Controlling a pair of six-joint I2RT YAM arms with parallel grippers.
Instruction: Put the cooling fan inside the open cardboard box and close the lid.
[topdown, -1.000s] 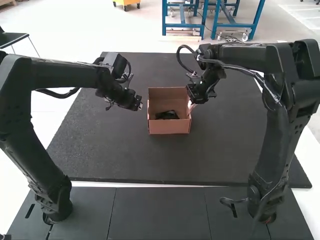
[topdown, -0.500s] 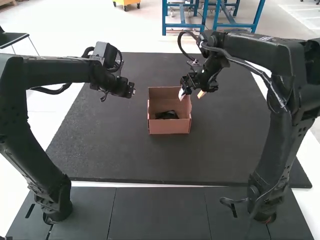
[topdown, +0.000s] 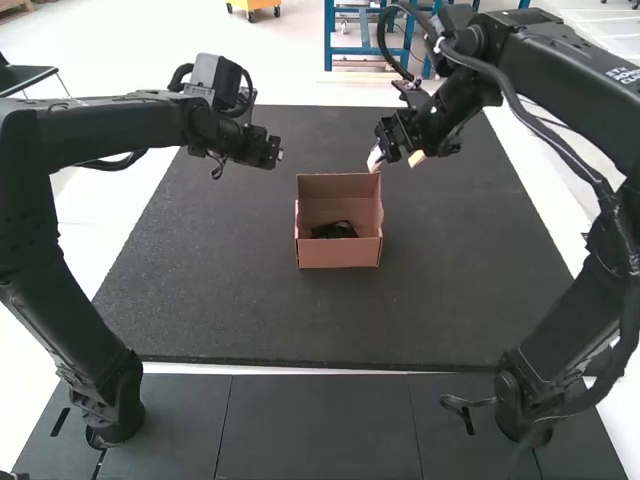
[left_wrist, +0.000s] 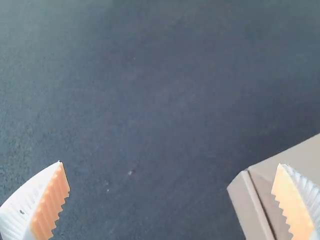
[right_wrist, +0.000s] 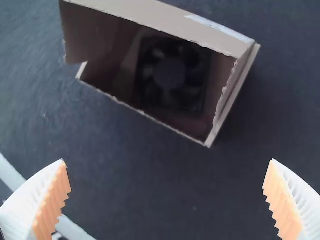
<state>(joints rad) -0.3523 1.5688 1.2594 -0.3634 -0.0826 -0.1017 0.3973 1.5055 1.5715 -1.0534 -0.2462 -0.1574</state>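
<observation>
An open cardboard box (topdown: 339, 230) stands in the middle of the black mat, with the black cooling fan (topdown: 334, 229) lying inside it. From the right wrist view the fan (right_wrist: 172, 75) shows at the bottom of the box (right_wrist: 150, 30). My right gripper (topdown: 396, 156) hangs open above the box's far right corner, nothing between its fingers. My left gripper (topdown: 268, 153) is open over the mat, up and to the left of the box. A corner of the box (left_wrist: 260, 200) shows beside one left fingertip.
The black rubber mat (topdown: 200, 280) covers the table's middle, with white table surface around it. Dark base plates (topdown: 320, 425) lie along the near edge. There is free mat on all sides of the box.
My right gripper rose from the box's right wall and moved back, now open above the far right corner. My left gripper drew away left, then came back toward the box, higher up.
</observation>
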